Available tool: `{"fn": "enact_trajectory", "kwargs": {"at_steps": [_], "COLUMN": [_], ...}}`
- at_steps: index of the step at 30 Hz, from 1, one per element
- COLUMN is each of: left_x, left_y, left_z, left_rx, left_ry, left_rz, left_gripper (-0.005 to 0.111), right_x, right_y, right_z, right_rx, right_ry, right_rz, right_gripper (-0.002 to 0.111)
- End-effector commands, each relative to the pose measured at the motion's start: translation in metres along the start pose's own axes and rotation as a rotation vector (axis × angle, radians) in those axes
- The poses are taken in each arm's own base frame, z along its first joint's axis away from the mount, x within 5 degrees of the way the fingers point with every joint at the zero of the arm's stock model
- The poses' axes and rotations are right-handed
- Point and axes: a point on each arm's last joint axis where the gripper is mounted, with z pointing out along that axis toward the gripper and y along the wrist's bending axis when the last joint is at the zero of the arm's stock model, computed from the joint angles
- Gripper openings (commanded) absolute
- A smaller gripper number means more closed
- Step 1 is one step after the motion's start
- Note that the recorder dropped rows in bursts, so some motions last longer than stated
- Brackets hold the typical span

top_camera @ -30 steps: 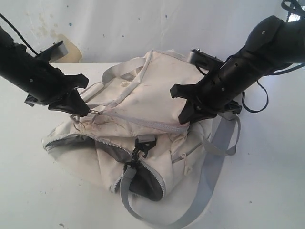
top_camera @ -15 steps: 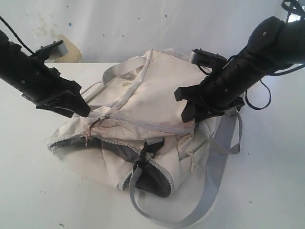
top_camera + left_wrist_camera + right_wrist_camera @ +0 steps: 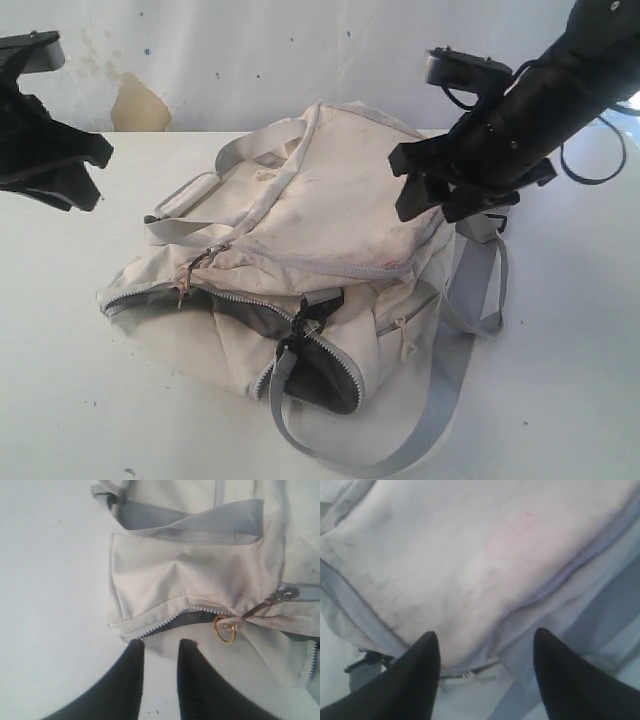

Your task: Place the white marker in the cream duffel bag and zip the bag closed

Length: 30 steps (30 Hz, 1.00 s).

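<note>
The cream duffel bag [image 3: 330,210] lies slumped in the middle of the white table. A zipper along its near side gapes, and dark grey lining [image 3: 322,385] shows through it. A gold ring [image 3: 225,629] hangs by a zipper pull at the bag's left end. My left gripper [image 3: 92,178] hangs off the bag's left side, clear of it; its jaws [image 3: 160,642] stand a little apart with nothing between them. My right gripper [image 3: 428,214] hovers over the bag's right end, open [image 3: 485,632] and empty above the fabric [image 3: 470,555]. The white marker is out of view.
A long grey strap [image 3: 440,400] loops off the bag toward the table's front edge. A grey handle [image 3: 180,195] lies at the bag's left. A white wall with a tan patch [image 3: 140,100] stands behind the table [image 3: 60,400].
Both grippers have let go of the bag and opened. The left one has drawn back up and to the left, the right one up and to the right. The bag has sagged flatter.
</note>
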Motion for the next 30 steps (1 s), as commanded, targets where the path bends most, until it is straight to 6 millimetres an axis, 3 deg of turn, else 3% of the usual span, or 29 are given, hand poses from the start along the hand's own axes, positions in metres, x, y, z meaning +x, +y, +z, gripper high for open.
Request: {"fn": "enact_trajectory", "kwargs": {"at_steps": [1,7,16,21,30], "left_x": [0.003,0.024,0.052,0.057,0.057], "left_y": [0.003,0.019,0.053,0.056,0.053], "left_z": [-0.007,0.009,0.017,0.015,-0.002], "left_rx": [-0.053,-0.203,-0.24,-0.241,-0.261], "left_ry": [0.002,-0.003,0.054,0.056,0.0], "left_rz": [-0.025,-0.113,-0.271,-0.281,-0.231], "left_gripper": [0.01,0.0,0.0,0.0,0.0], "right_x": [0.009,0.036,0.062,0.071,0.07], "right_y": [-0.012,-0.033,-0.079,-0.101,-0.105], "right_z": [-0.016,-0.007,-0.004,-0.006,-0.021], "right_rx": [0.158,0.233,0.277,0.347,0.374], "right_ry": [0.039,0.092,0.131,0.134,0.069], "right_rz": [0.046,0.078,0.135,0.149,0.155], "right_gripper": [0.039,0.0,0.0,0.0,0.0]}}
